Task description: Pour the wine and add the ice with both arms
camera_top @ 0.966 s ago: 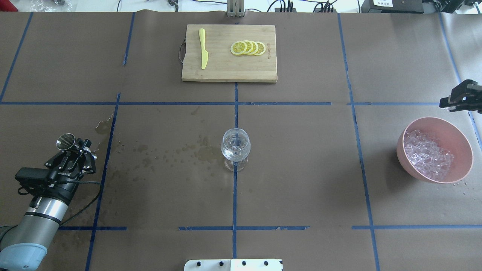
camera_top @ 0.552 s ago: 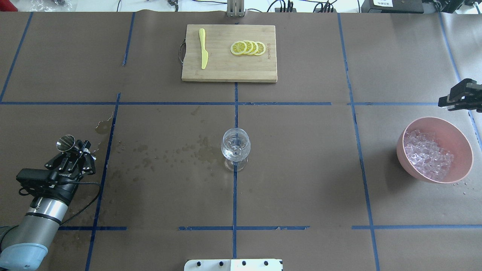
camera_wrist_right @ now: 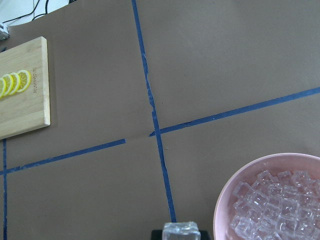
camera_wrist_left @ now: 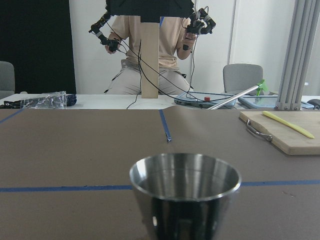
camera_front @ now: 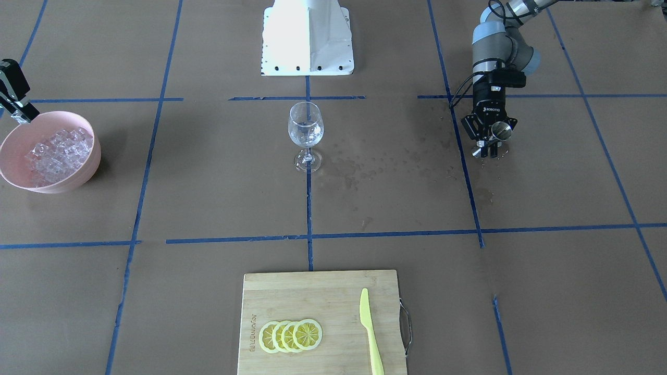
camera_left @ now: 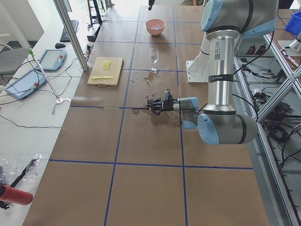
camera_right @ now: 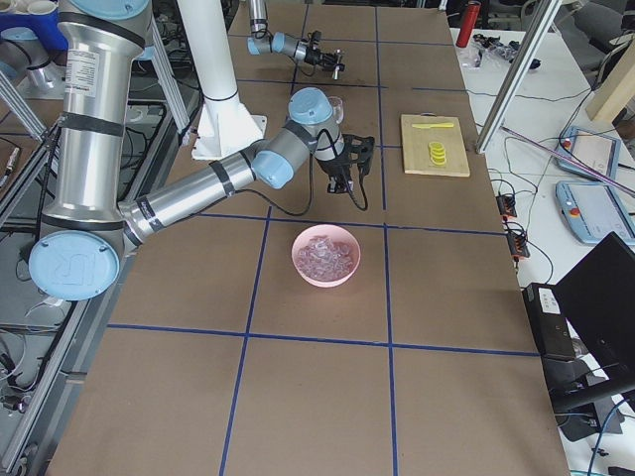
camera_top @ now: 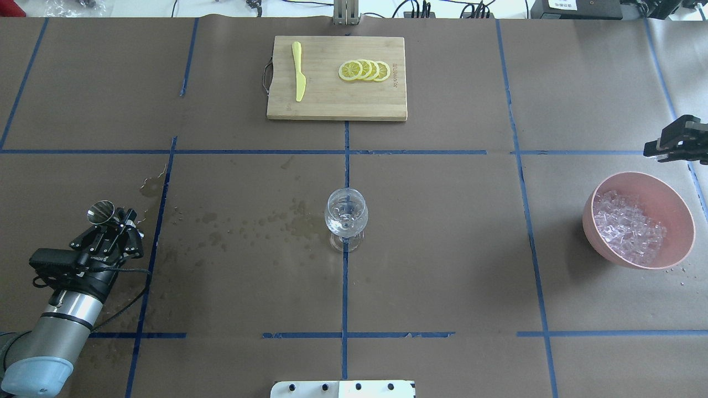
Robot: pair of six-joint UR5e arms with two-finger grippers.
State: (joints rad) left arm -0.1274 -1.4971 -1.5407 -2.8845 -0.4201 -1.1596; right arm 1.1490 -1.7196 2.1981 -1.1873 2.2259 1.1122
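My left gripper (camera_top: 119,219) is shut on the steel jigger (camera_top: 101,211), low over the wet table at the left; the jigger's cup (camera_wrist_left: 185,192) fills the left wrist view, upright. The wine is hidden: the jigger's inside shows only in part. The clear stemmed glass (camera_top: 346,215) stands at the table's centre, far from both arms. A heap of ice (camera_top: 628,226) lies in the pink bowl (camera_top: 681,213) at the right. My right gripper (camera_top: 659,150) hovers just beyond the bowl's far rim, shut on one ice cube (camera_wrist_right: 181,231).
A bamboo cutting board (camera_top: 336,102) with lemon slices (camera_top: 365,70) and a yellow knife (camera_top: 298,71) sits at the far centre. Wet spots (camera_top: 249,226) lie between the jigger and the glass. A person sits beyond the table in the left wrist view.
The left gripper and jigger have shifted slightly to the right and nearer. The right gripper has edged slightly left, still holding its cube.
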